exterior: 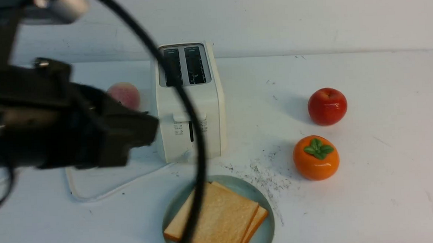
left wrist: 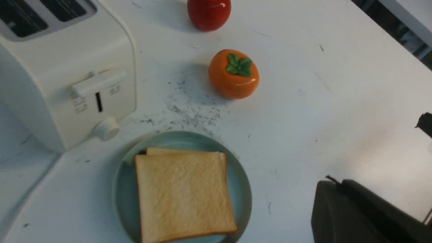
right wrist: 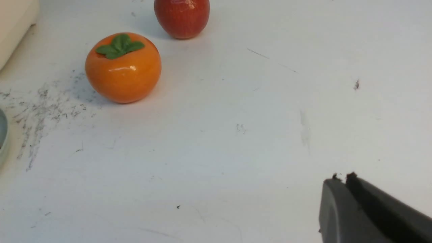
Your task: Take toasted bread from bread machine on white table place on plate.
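Observation:
The two slices of toasted bread (exterior: 216,219) lie stacked flat on the teal-green plate (exterior: 265,230) at the front middle of the white table (exterior: 372,187); they also show in the left wrist view (left wrist: 182,195). The bread machine (exterior: 189,100) stands behind the plate, both slots empty. My left gripper (exterior: 148,130) hangs high to the left of the bread machine; in its wrist view it (left wrist: 334,182) is shut and empty, off to the side of the plate (left wrist: 241,189). My right gripper (right wrist: 342,177) is shut and empty over bare table, out of the front view.
A red apple (exterior: 327,106) and an orange persimmon (exterior: 316,157) sit right of the bread machine. A pink peach (exterior: 125,94) lies behind its left side. The white cord (exterior: 94,196) loops on the table at the left. A black arm cable (exterior: 196,156) crosses the front view.

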Robot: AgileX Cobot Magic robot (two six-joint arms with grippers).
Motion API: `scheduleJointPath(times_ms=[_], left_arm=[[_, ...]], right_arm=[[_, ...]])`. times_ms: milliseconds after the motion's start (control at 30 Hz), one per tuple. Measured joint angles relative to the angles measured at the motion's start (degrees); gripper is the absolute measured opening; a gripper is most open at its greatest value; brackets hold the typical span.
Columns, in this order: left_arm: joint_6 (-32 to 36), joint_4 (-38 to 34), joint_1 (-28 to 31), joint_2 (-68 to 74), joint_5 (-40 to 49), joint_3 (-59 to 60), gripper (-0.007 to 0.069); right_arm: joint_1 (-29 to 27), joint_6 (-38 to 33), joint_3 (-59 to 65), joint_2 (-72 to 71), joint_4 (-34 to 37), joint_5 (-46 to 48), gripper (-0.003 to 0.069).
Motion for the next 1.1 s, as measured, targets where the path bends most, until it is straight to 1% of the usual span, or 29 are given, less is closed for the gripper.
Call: scheduleJointPath(times_ms=[33, 100, 133, 200, 300, 333, 400, 433, 533, 633, 900, 1100], left_arm=[[-4.85, 3.70, 0.00, -4.21, 2.82, 0.00, -0.0011], [-8.03, 6.37, 0.00, -6.89, 4.43, 0.22, -0.0012], [-12.72, 9.92, 0.00, -10.80, 5.01, 1.76, -0.0010], [-16.56, 12.66, 0.00, -14.24, 4.60, 4.73, -0.0010], [-23.11, 14.30, 0.00, -19.69, 2.04, 10.77, -0.0010], [-25.98, 13.88, 0.00, -22.37, 0.23, 14.87, -0.0010], [-28.80, 13.01, 0.00, -25.80, -2.10, 18.96, -0.0007], [-28.80, 12.97, 0.00, -25.80, -2.41, 19.45, -0.0007], [-32.41, 12.07, 0.00, -31.10, -8.10, 26.60, -0.0004], [-34.01, 10.76, 0.00, -33.21, -11.56, 31.55, -0.0003], [-34.31, 10.54, 0.00, -33.08, -10.43, 36.74, 0.0003], [-34.36, 12.74, 0.00, -33.08, -10.68, 38.38, 0.0011]], right_arm=[[0.00, 0.00, 0.00, 0.00, 0.00, 0.00, 0.0037], [0.00, 0.00, 0.00, 0.00, 0.00, 0.00, 0.0039], [0.00, 0.00, 0.00, 0.00, 0.00, 0.00, 0.0041], [0.00, 0.00, 0.00, 0.00, 0.00, 0.00, 0.0042], [0.00, 0.00, 0.00, 0.00, 0.00, 0.00, 0.0043], [0.00, 0.00, 0.00, 0.00, 0.00, 0.00, 0.0043], [0.00, 0.00, 0.00, 0.00, 0.00, 0.00, 0.0045], [0.00, 0.00, 0.00, 0.00, 0.00, 0.00, 0.0045], [0.00, 0.00, 0.00, 0.00, 0.00, 0.00, 0.0049], [0.00, 0.00, 0.00, 0.00, 0.00, 0.00, 0.0055], [0.00, 0.00, 0.00, 0.00, 0.00, 0.00, 0.0068], [0.00, 0.00, 0.00, 0.00, 0.00, 0.00, 0.0077]])
